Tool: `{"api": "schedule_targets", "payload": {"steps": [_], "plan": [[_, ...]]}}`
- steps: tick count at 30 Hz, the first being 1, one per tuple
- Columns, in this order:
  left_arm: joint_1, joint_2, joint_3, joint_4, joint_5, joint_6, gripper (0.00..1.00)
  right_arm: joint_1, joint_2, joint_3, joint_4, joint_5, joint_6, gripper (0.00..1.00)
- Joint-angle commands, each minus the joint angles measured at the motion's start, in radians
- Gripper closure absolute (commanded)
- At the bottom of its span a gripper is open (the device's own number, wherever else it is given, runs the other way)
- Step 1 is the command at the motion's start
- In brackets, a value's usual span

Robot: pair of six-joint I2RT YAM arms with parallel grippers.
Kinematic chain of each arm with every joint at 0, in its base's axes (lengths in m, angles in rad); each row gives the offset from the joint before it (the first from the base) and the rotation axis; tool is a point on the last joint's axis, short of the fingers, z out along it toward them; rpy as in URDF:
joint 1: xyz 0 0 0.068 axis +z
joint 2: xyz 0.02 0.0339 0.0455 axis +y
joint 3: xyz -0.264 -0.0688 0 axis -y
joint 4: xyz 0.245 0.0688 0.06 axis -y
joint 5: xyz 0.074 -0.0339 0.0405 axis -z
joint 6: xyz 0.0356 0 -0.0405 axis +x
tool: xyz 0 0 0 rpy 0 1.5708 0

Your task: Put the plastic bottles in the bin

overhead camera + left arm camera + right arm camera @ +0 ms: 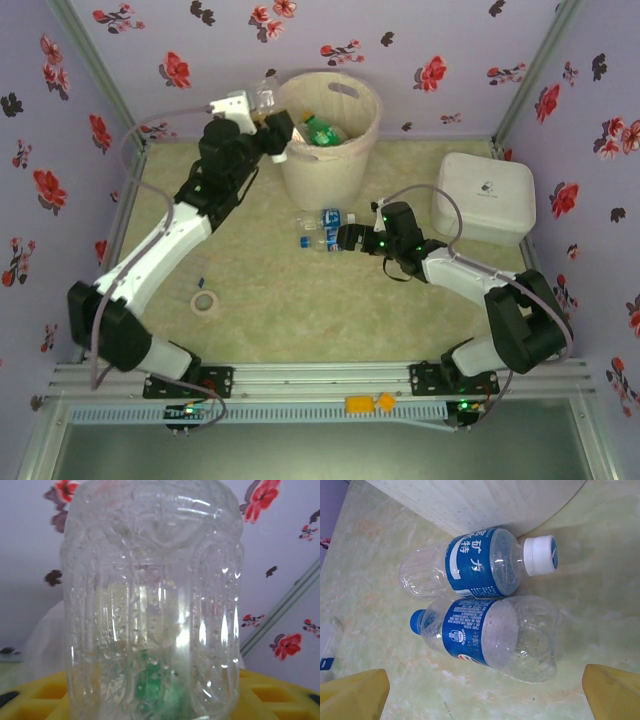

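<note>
Top external: left gripper point(262, 110) is up at the far-left rim of the bin point(322, 175), fingers narrow and clamped on a clear bottle point(266, 98). On left wrist cam that bottle's long axis runs straight out from the yellow pads point(280, 695). It looks just outside the rim, not over the mouth yet, so the drop prob needs a short shift toward the right arm's side. A green bottle point(322, 130) lies inside already.

Right gripper point(347, 238) is low over the table point(300, 330), fingers point(355, 695) spread wide, nothing btwn them. Two more bottles lie flat in front of it, side by side, caps pointing opposite ways. Blue-cap bottle point(490, 635) is the nearer one, straight ahead of the open jaws. White-cap bottle point(480, 565) sits beyond it, just beside the bin wall.

Key relation on right wrist cam: both long axes run roughly across the view, abt the same line as finger to finger. So the jaws span the blue-cap bottle lengthwise, not across its body, and I'd expect a wrist turn before closing.

Right arm is clearly the nearer one for this pair. Room: open table on the near side, bin wall tight behind the far bottle. White box point(482, 197) and tape roll point(205, 301) are well apart from the pair
</note>
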Motion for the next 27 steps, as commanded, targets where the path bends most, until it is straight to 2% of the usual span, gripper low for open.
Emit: {"api": "schedule_targets", "payload": {"steps": [1,7,15,17,18,20,22,27], "plan": [[-0.019,0.123,0.156,0.034,0.096,0.047,1.0,0.004,-0.014,-0.012,0.048,-0.005,0.03,0.0],[-0.042,0.395,0.513,-0.146,0.16,0.088,1.0,0.004,-0.045,-0.009,0.0,-0.001,-0.004,0.0],[-0.069,0.77,1.098,-0.56,0.18,0.155,1.0,0.004,-0.093,-0.036,-0.016,0.009,-0.018,0.0],[-0.069,0.828,1.186,-0.613,0.178,0.151,0.95,0.004,-0.107,-0.042,-0.028,0.016,-0.023,0.0],[-0.069,0.841,1.2,-0.62,0.177,0.148,0.82,0.004,-0.112,-0.043,-0.036,0.019,-0.025,0.0],[-0.07,0.843,1.196,-0.608,0.177,0.136,0.29,0.004,-0.125,-0.042,-0.06,0.031,-0.035,0.0],[-0.074,0.833,1.192,-0.608,0.177,0.13,0.01,0.004,-0.139,-0.042,-0.078,0.039,-0.045,0.0],[-0.091,0.737,1.135,-0.605,0.178,0.164,0.0,0.006,-0.169,-0.061,-0.075,0.06,-0.049,0.0]]}}
